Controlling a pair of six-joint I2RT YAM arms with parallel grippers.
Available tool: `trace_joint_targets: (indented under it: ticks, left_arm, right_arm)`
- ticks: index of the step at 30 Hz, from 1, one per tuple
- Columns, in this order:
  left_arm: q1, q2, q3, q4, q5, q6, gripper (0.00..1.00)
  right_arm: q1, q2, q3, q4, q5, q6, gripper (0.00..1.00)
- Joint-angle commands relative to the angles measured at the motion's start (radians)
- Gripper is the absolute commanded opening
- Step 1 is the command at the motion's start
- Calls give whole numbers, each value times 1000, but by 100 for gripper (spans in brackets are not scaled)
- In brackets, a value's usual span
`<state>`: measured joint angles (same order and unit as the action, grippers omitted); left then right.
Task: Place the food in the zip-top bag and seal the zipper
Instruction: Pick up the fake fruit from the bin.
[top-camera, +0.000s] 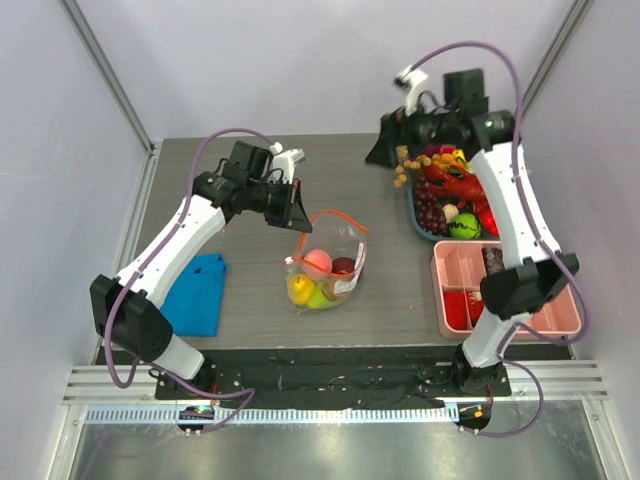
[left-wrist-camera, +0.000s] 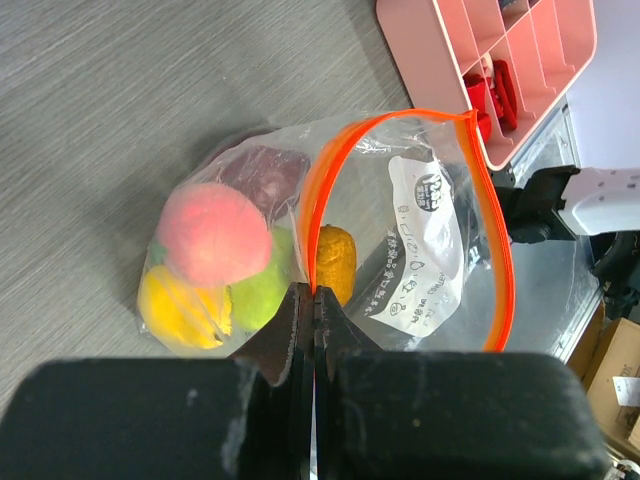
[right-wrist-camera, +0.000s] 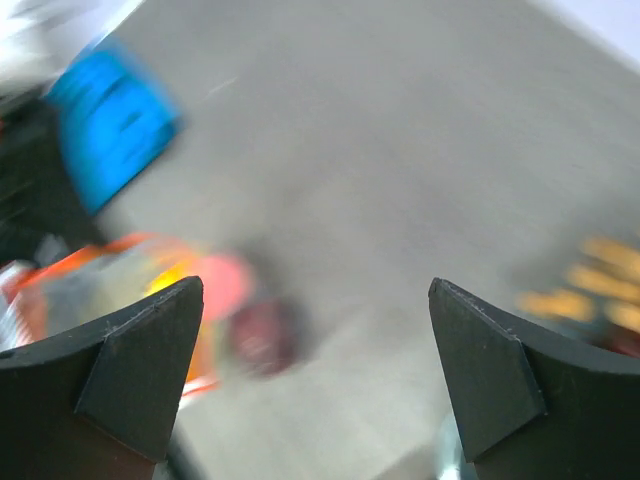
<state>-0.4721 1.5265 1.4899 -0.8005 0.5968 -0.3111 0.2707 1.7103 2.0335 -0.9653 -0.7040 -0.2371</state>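
The jaws of the left gripper (left-wrist-camera: 314, 298) are pressed together on the zipper (left-wrist-camera: 311, 215), an orange strip that is bent into an open loop; the mouth of the bag (left-wrist-camera: 400, 150) is held up and wide by it. The bag is see-through and crinkly, and a white label (left-wrist-camera: 425, 250) is seen on it; it is found in the middle of the grey table (top-camera: 390, 300), just in front of the left gripper.

Toy food is packed in the bottom of the bag: a pink fruit (left-wrist-camera: 213, 233), a yellow fruit (left-wrist-camera: 180, 310), a green fruit (left-wrist-camera: 262, 290), a dark red piece (left-wrist-camera: 265, 175) and an orange piece (left-wrist-camera: 336, 262), all touching.

The jaws of the right gripper (right-wrist-camera: 315, 300) are wide apart and nothing is held between them; it is raised near a blue tray (top-camera: 412, 215) at the far right.

A red lobster (top-camera: 450, 185), purple grapes (top-camera: 430, 205) and a green ball (top-camera: 463, 226) are kept in the tray; a pink box (top-camera: 440, 290) with small parts is set just in front of it, and red pieces (top-camera: 460, 308) are seen in one part.

A blue cloth (top-camera: 200, 290) is laid at the left, well apart from the bag.
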Motion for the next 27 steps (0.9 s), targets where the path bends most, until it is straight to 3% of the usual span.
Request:
trace_joint_targets:
  ticks: [1,6,13,27]
  left_arm:
    - [-3,-20,13,26,20,1,0]
    - [-3,-19,12,24,18,1,0]
    - [-3,-8,18,14,14,18,0]
    - [-3,-5,-6,17,4,24,0]
  right_arm:
    - [-193,144,193,71,76,154,100]
    - [-320,310,320,220,298,267,100]
    - [-329,437,332,349,510,220,100]
    - [-320,607,298,461,546,174,100]
